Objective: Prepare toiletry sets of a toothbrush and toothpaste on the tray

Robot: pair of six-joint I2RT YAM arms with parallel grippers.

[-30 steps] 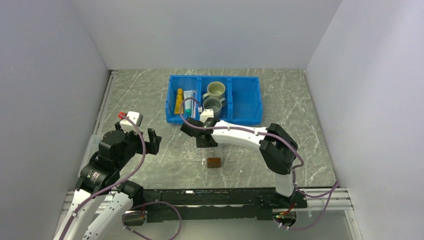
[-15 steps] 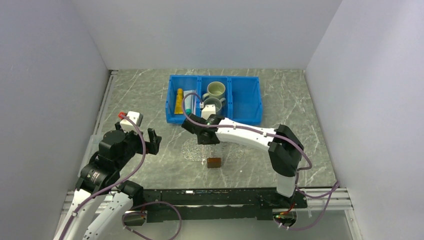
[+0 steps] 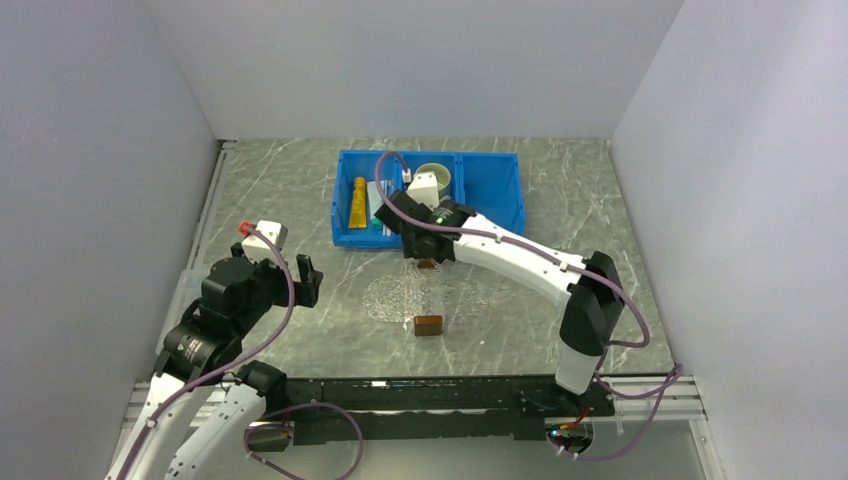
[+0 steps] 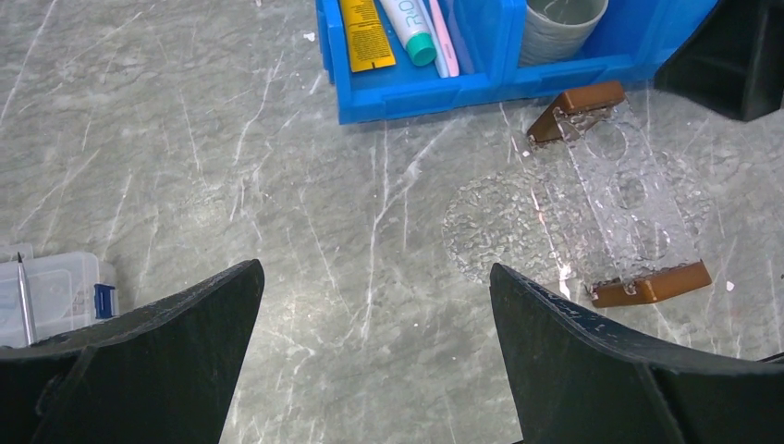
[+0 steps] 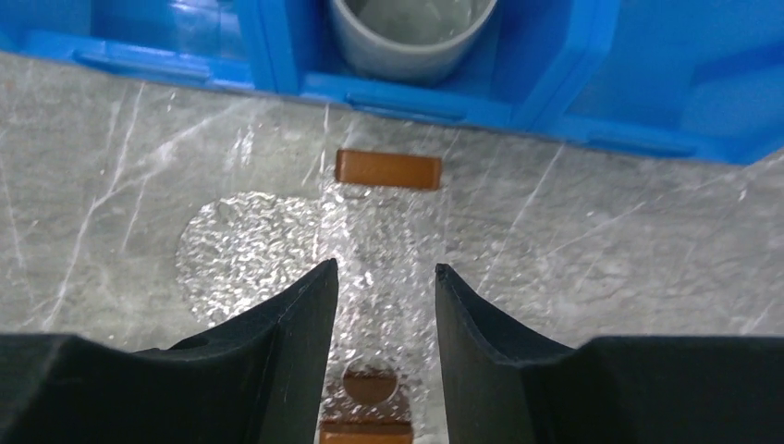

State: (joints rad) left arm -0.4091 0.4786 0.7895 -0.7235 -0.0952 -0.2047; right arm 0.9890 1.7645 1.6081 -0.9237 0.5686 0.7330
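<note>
We see the tray (image 3: 395,297) flat on the table (image 3: 280,190), with brown handles (image 3: 429,325) at its 12 and 6 o'clock ends. The bin (image 3: 495,200) sits just at 12 o'clock of it. In the bin's 9 o'clock compartment the yellow tube (image 4: 363,32), the white tube (image 4: 404,17) and the toothbrush (image 4: 442,42) lie side by side. A mug (image 5: 411,32) stands in the middle compartment. Our right gripper (image 5: 384,273) hangs over the tray's 12 o'clock end, jaws partly apart, holding nothing. Our left gripper (image 4: 372,277) sits at 9 o'clock of the tray, jaws spread wide, empty.
</note>
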